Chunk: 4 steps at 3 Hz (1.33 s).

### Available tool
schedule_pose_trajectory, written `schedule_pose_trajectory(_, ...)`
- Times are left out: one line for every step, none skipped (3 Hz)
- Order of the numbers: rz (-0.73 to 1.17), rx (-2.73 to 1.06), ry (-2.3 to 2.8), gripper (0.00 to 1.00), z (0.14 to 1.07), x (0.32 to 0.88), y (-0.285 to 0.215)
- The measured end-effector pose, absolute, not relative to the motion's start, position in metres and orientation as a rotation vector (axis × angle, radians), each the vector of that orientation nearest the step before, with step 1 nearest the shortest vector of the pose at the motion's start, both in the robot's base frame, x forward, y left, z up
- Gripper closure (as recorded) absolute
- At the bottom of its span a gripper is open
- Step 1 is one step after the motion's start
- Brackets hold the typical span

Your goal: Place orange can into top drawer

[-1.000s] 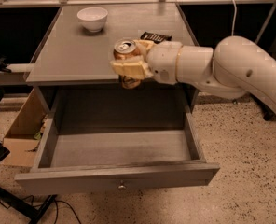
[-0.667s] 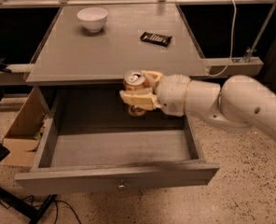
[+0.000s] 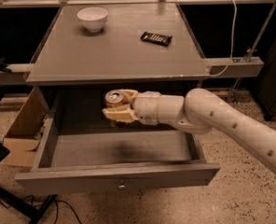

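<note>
The orange can [image 3: 113,98] is upright in my gripper [image 3: 120,107], silver top showing. The gripper's pale fingers [image 3: 117,115] are shut around the can's body. The white arm reaches in from the right. The can hangs inside the open top drawer [image 3: 119,181], below the tabletop's front edge and above the drawer's back part. A dark shadow lies on the drawer floor under it. The drawer is pulled out wide, its front panel with a small round knob [image 3: 122,186] nearest the camera.
On the grey tabletop [image 3: 114,50] stand a white bowl [image 3: 92,18] at the back left and a flat dark candy bar [image 3: 156,38] at the right. A cardboard box [image 3: 21,134] sits on the floor to the left. A cable [image 3: 231,36] hangs at right.
The gripper with the can has come down from the tabletop's front edge and moved a little left into the open drawer. The drawer has not moved.
</note>
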State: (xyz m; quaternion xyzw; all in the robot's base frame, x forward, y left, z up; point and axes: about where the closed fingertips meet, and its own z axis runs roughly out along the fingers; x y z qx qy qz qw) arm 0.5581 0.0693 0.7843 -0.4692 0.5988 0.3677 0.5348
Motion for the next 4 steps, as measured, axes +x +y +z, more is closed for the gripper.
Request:
schedule_pose_trajectory(0.905, -1.201, 1.401, 1.0, 0.759, 0.586, 0.115)
schedule_pose_trajectory(0.964, -1.238, 1.372, 1.0, 0.727, 0.599, 0.156)
schedule_pose_trajectory(0.998, -1.228, 1.37, 1.0, 0.708, 0.592, 0.165)
schedule_pose_trajectory(0.986, -1.184, 1.408, 1.0, 0.694, 0.583, 0.163)
